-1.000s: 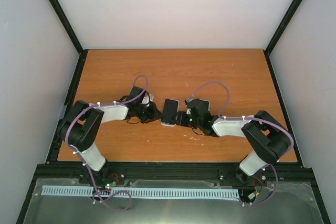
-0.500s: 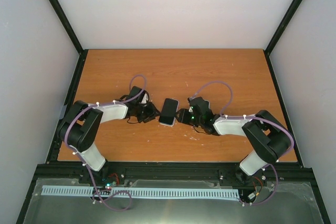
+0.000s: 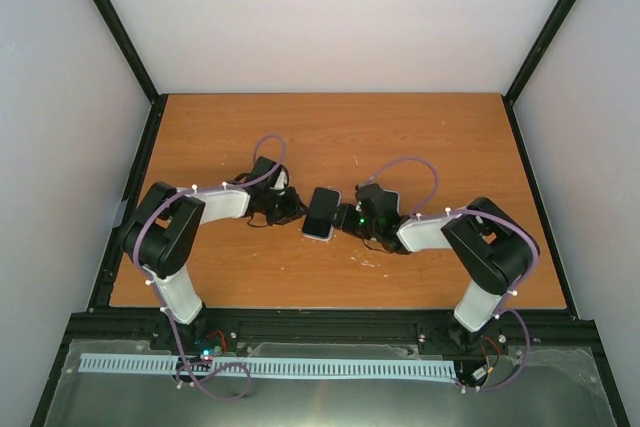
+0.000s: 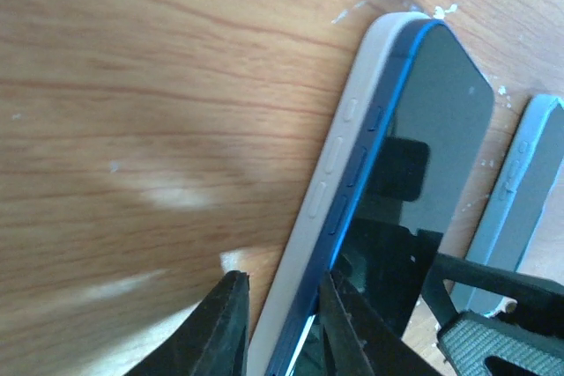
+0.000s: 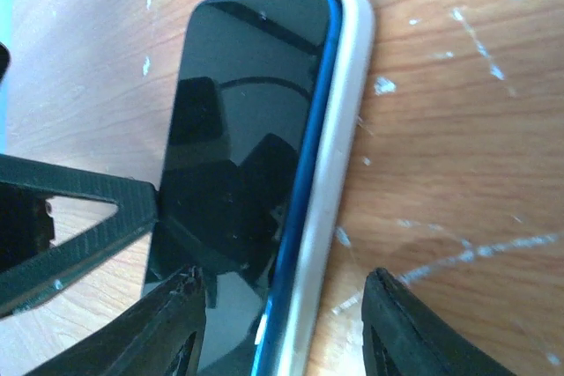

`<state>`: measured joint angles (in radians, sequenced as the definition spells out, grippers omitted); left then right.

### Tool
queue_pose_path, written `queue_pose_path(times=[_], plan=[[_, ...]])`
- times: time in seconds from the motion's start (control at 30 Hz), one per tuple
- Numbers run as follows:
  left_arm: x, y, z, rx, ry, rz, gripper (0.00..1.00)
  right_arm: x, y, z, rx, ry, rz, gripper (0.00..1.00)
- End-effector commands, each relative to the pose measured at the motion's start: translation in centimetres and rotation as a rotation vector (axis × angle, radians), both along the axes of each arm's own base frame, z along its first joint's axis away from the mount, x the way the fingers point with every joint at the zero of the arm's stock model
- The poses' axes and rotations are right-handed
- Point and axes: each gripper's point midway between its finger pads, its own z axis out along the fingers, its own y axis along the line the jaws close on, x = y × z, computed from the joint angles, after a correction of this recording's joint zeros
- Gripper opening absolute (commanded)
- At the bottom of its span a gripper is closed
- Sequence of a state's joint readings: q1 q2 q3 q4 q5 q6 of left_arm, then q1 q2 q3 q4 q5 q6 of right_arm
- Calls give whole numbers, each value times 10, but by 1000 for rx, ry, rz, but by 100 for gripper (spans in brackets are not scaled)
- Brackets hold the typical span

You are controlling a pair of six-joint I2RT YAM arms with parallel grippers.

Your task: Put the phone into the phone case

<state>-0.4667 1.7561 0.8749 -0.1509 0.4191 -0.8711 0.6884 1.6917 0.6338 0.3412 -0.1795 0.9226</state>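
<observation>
Both arms' elbows have swung inward since a second ago. The phone [image 3: 322,211] has barely shifted and lies mid-frame on the worktop [image 3: 330,137], resting on the phone case [image 4: 328,160] with its blue side showing above the rim. The left jaws stand narrowly parted astride the case's long edge; I cannot tell whether they pinch it. The right jaws gape around the phone's long edge, gripping nothing.

Lab rig: white-walled framed enclosure [image 3: 110,22], wooden table [image 3: 330,137]
</observation>
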Motion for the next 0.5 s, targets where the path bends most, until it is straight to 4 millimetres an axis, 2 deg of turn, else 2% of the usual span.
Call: queue_pose_path(times=[0.0,0.1,0.23,0.47], plan=[[-1,-5,-8,-18,12,-33,20,15,11,3,53,-4,-24,49],[-7,-7,-9,-42,29,-35,17,14,23,9,121,-16,20,49],[-17,-13,-5,-107,46,-52,16,16,34,30,207,-72,56,49],[-29,-13,4,-148,53,-45,22,9,44,70,348,-152,114,49]])
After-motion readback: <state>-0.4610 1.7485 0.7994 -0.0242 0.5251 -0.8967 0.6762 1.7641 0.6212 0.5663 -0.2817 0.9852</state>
